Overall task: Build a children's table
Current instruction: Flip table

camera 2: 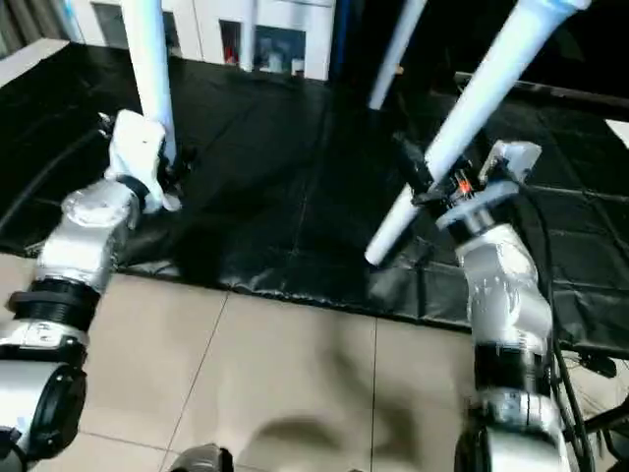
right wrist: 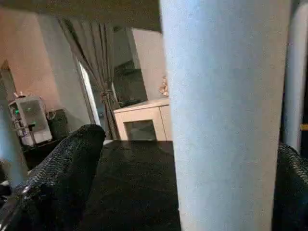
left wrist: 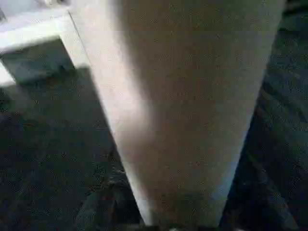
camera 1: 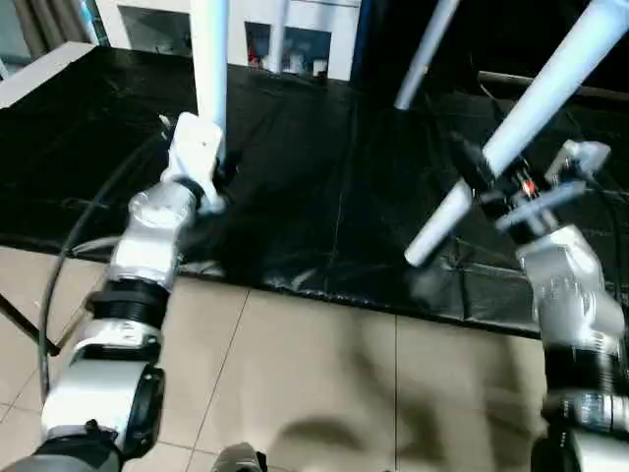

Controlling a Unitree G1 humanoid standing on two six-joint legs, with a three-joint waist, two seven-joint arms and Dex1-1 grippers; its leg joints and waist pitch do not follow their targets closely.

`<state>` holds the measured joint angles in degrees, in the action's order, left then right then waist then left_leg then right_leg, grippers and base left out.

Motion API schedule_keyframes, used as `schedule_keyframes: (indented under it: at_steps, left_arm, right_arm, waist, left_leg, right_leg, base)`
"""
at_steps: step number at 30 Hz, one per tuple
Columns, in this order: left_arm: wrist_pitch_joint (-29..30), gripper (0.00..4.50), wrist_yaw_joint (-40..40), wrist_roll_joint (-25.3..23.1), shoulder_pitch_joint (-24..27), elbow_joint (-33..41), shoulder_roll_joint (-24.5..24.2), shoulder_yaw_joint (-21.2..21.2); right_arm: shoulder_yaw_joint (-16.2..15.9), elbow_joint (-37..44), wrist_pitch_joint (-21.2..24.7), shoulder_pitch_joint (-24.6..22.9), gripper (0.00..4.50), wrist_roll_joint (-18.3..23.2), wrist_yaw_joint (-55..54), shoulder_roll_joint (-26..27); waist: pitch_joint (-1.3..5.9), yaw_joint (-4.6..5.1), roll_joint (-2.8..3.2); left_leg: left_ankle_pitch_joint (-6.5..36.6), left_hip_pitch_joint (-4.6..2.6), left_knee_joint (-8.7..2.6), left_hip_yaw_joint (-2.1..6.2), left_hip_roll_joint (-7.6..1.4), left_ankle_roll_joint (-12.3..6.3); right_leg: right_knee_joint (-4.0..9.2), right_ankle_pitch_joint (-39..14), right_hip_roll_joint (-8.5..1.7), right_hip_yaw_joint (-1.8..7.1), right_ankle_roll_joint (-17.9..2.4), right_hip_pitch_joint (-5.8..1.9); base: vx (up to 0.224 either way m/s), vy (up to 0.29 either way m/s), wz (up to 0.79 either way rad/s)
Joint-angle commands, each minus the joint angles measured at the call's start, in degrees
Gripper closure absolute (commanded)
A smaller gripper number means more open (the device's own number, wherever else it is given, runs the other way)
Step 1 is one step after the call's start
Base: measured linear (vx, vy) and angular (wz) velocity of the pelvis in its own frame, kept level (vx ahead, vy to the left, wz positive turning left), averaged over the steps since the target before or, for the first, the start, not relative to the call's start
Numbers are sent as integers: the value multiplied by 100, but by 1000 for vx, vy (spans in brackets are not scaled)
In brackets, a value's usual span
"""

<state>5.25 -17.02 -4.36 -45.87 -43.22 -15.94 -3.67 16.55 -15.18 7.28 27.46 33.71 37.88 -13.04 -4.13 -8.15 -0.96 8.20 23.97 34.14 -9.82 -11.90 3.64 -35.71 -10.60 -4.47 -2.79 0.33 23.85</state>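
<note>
Two white table legs over a black sheet (camera 1: 324, 187) spread on a table top (camera 1: 295, 374). The left gripper (camera 1: 201, 162) is clamped on the left leg (camera 1: 209, 59), which stands nearly upright and runs out past the top edge; in the left wrist view this leg (left wrist: 187, 110) sits close against the camera, and the fingers themselves are hard to make out. The right leg (camera 1: 531, 123) slants from upper right down to a free end above the sheet's near edge, crossing the right gripper (camera 1: 511, 177). In the right wrist view the leg (right wrist: 226, 120) lies between the two widely spread black fingers (right wrist: 62, 178) — one finger well apart from it, the other cut off at the picture's edge, so contact cannot be told. A third leg (camera 1: 428, 54) slants behind, its upper end cut off. A white cabinet (camera 1: 295, 34) stands beyond the sheet; its contents are too small to tell. No legible writing.
</note>
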Motion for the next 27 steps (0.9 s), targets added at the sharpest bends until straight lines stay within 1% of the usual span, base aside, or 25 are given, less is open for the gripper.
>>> schedule_keyframes:
  at_steps: [1, 4, 5, 7, 8, 9, 10, 11, 12, 13, 14, 15, 16, 17, 18, 19, 20, 21, 22, 23, 24, 25, 26, 27]
  left_arm:
    - [-204, 300, -244, -410, -72, -31, 377, 782]
    - [-204, 300, -244, -410, -72, -31, 377, 782]
    - [-204, 300, -244, -410, -72, -31, 377, 782]
    - [-204, 300, -244, -410, -72, -31, 377, 782]
    - [-221, 300, -215, -413, -78, -103, 390, 774]
    - [-194, 300, -133, -433, -60, -155, 389, 758]
    - [-40, 300, 195, -493, 51, -203, 358, 674]
    - [-25, 300, 223, -497, 62, -200, 355, 666]
    - [80, 300, 401, -525, 157, -126, 324, 614]
    - [122, 300, 504, -541, 222, -66, 301, 584]
    - [173, 300, 592, -529, 332, 42, 277, 530]
    - [173, 300, 592, -529, 332, 42, 277, 530]
    - [161, 300, 635, -510, 410, 76, 267, 486]
    - [148, 300, 660, -495, 454, 85, 264, 457]
    - [148, 300, 660, -495, 454, 85, 264, 457]
    - [118, 265, 685, -457, 499, 79, 261, 430]
    - [106, 244, 769, -408, 613, 175, 260, 382]
    - [106, 230, 837, -367, 731, 310, 259, 342]
    - [106, 225, 837, -367, 731, 310, 259, 342]
    - [88, 225, 895, -323, 847, 469, 254, 325]
    - [15, 202, 915, -280, 942, 595, 247, 313]
    - [-14, 202, 913, -268, 963, 622, 245, 310]
    - [-81, 192, 907, -243, 1007, 673, 241, 305]
    - [-199, 186, 924, -196, 1059, 727, 246, 260]
  right_arm:
    - [-851, 378, 193, 101, 0, -58, 257, 242]
    - [-851, 378, 193, 101, 0, -58, 257, 242]
    - [-851, 378, 193, 101, 0, -58, 257, 242]
    - [-851, 378, 193, 101, 0, -58, 257, 242]
    - [-910, 429, 209, 34, 0, -103, 250, 264]
    - [-944, 310, 122, 33, 0, -241, 197, 280]
    - [-989, -359, -325, 163, 0, -836, -143, 302]
    - [-989, -425, -368, 180, 0, -890, -179, 302]
    - [-952, -871, -662, 309, 0, -1205, -428, 295]
    - [-911, -1112, -818, 385, 0, -1369, -584, 289]
    - [-861, -1427, -1001, 500, 0, -1567, -813, 259]
    - [-861, -1427, -1001, 500, 0, -1567, -813, 259]
    - [-841, -1585, -1098, 550, 0, -1676, -924, 238]
    - [-834, -1677, -1154, 578, 0, -1746, -989, 224]
    - [-834, -1677, -1154, 578, 0, -1746, -989, 224]
    - [-855, -1765, -1236, 587, 0, -1820, -1063, 205]
    - [-861, -1987, -1454, 616, 0, -1939, -1165, 200]
    - [-857, -2190, -1658, 648, 0, -2048, -1286, 197]
    - [-857, -2190, -1658, 648, 0, -2048, -1286, 197]
    - [-787, -2405, -1882, 708, 0, -2094, -1339, 235]
    - [-719, -2517, -2041, 729, 0, -2083, -1324, 272]
    - [-702, -2526, -2070, 727, 0, -2070, -1307, 281]
    - [-667, -2542, -2131, 719, 0, -2037, -1264, 301]
    - [-656, -2512, -2179, 668, 0, -2021, -1228, 311]
  waist:
    - [454, 75, 37]
    - [439, 94, 41]
    - [432, 114, 41]
    - [428, 119, 35]
    - [428, 119, 39]
    - [426, 120, 35]
    - [432, 126, 63]
    - [410, 153, 56]
    - [410, 187, 68]
    - [374, 253, 49]
    - [352, 277, 36]
    - [352, 277, 36]
    - [333, 302, 48]
    - [365, 308, 12]
    - [370, 304, 27]
    - [367, 317, 23]
    - [364, 320, 25]
    - [371, 332, 3]
    - [378, 361, -3]
    - [384, 354, -22]
    - [392, 351, -13]
    - [393, 360, -10]
    - [398, 351, -11]
    - [412, 358, -35]
  left_leg:
    - [1280, -243, -407, 5, -94, -77]
    - [1443, -235, -436, 16, -101, 1]
    - [1531, -247, -440, 18, -108, 38]
    - [1522, -240, -441, 16, -103, 35]
    - [1499, -241, -436, 13, -103, 28]
    - [1485, -237, -436, 13, -103, 26]
    - [1457, -225, -434, 21, -107, 62]
    - [1521, -212, -452, 26, -102, 123]
    - [1767, -250, -466, 26, -101, 248]
    - [2032, -258, -484, 24, -82, 282]
    - [2283, -289, -496, 36, -97, 326]
    - [2283, -289, -496, 36, -97, 326]
    - [2548, -321, -511, 42, -80, 336]
    - [2509, -345, -520, 47, -93, 300]
    - [2432, -332, -529, 54, -98, 295]
    - [2356, -313, -539, 52, -107, 277]
    - [2368, -321, -538, 47, -106, 269]
    - [2345, -307, -540, 52, -113, 262]
    - [2278, -267, -542, 54, -110, 248]
    - [2208, -290, -522, 28, -99, 194]
    - [2195, -291, -519, 32, -119, 182]
    - [2063, -256, -519, 29, -110, 134]
    - [2000, -261, -510, 18, -109, 101]
    - [1850, -258, -496, 6, -101, 45]
  right_leg:
    - [399, -559, -290, 166, -1075, -256]
    - [412, -721, -296, 163, -1060, -259]
    - [423, -745, -296, 167, -1063, -245]
    - [421, -708, -298, 171, -1069, -250]
    - [419, -668, -300, 173, -1075, -247]
    - [416, -647, -296, 173, -1071, -249]
    - [399, -574, -295, 171, -1061, -244]
    - [403, -658, -294, 161, -1062, -233]
    - [428, -988, -312, 157, -1059, -218]
    - [489, -1371, -301, 166, -1015, -220]
    - [520, -1701, -318, 169, -977, -191]
    - [520, -1701, -318, 169, -977, -191]
    - [582, -2128, -311, 160, -892, -182]
    - [603, -2064, -316, 174, -858, -200]
    - [592, -1960, -313, 173, -863, -212]
    - [576, -1776, -300, 175, -878, -209]
    - [582, -1742, -294, 174, -886, -201]
    - [561, -1651, -298, 173, -911, -212]
    - [546, -1605, -306, 168, -911, -238]
    - [559, -1587, -295, 180, -893, -217]
    - [538, -1536, -327, 190, -948, -216]
    - [533, -1445, -321, 185, -971, -246]
    - [531, -1353, -309, 189, -983, -238]
    - [510, -1171, -293, 191, -998, -252]
  base:
    - [0, 0, 0]
    - [0, 0, 0]
    - [0, 0, 0]
    - [0, 0, 0]
    - [0, 0, 0]
    - [0, 0, 0]
    - [0, 0, 0]
    - [0, 0, 0]
    - [0, 0, 0]
    - [0, 0, 0]
    - [0, 0, 0]
    - [0, 0, 0]
    - [0, 0, 0]
    - [0, 0, 0]
    - [0, 0, 0]
    - [0, 0, 0]
    - [0, 0, 0]
    - [0, 0, 0]
    - [0, 0, 0]
    - [0, 0, 0]
    - [0, 0, 0]
    - [0, 0, 0]
    - [0, 0, 0]
    - [0, 0, 0]
